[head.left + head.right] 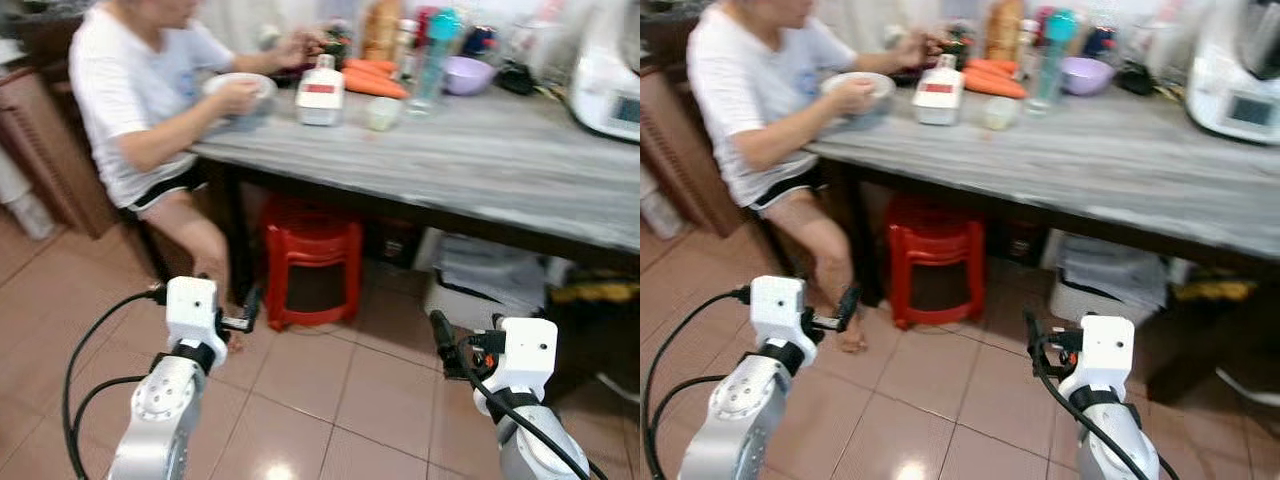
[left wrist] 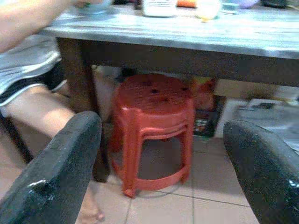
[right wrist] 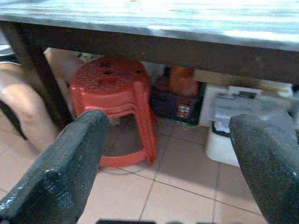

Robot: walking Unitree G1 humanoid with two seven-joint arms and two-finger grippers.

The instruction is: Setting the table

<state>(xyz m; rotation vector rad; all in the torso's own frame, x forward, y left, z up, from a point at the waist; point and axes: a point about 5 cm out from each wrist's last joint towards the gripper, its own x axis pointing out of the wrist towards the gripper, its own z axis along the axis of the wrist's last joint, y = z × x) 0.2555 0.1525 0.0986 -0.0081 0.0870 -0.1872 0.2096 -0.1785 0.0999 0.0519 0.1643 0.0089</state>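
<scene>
Both the left gripper (image 2: 159, 163) and right gripper (image 3: 168, 168) are held apart, empty, low before the desk (image 1: 480, 150), in front of a red stool (image 1: 312, 262).

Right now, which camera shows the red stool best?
The left wrist view: the stool sits large and central, top to feet. The right wrist view has a gripper finger across its base; both eye views show it small under the table.

Person's head was cut off by top edge; items at back of grey wood-grain counter (image 1: 480, 150) included carrots, bottles and a purple bowl.
</scene>
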